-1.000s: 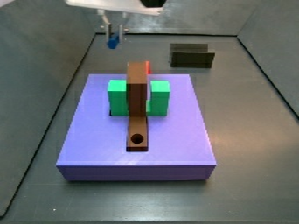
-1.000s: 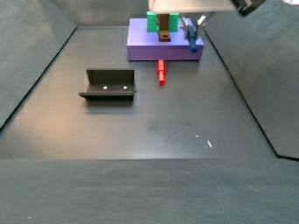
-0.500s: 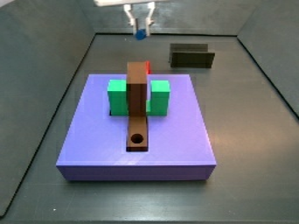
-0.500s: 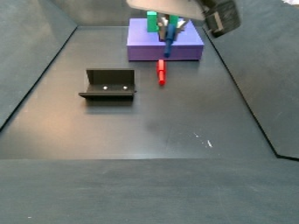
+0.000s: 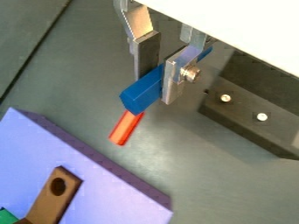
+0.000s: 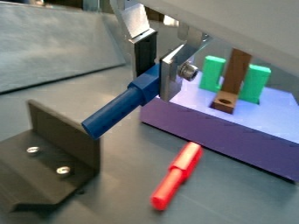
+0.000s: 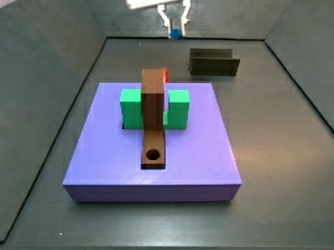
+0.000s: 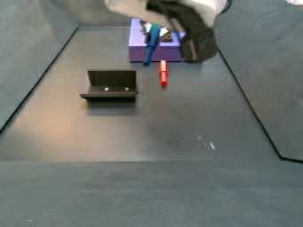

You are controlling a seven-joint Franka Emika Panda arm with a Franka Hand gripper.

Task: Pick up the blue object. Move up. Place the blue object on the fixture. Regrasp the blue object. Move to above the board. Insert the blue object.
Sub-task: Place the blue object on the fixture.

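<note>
My gripper (image 5: 160, 68) is shut on the blue object (image 5: 145, 89), a long blue bar also shown in a wrist view (image 6: 117, 108). It hangs in the air, tilted. In both side views the gripper (image 7: 174, 21) (image 8: 155, 43) is high, between the board and the fixture. The fixture (image 8: 109, 86), a dark L-shaped bracket, stands on the floor and shows in both wrist views (image 5: 250, 109) (image 6: 52, 166) and in a side view (image 7: 214, 63). The purple board (image 7: 154, 146) carries two green blocks (image 7: 132, 107) and a brown upright piece (image 7: 154, 117).
A red peg (image 6: 177, 174) lies on the floor beside the board's edge; it shows in a side view (image 8: 164, 73) and in a wrist view (image 5: 124, 126). Dark walls enclose the floor.
My gripper has carried the blue object away from the board's far corner and toward the fixture, staying raised and shut on it.
</note>
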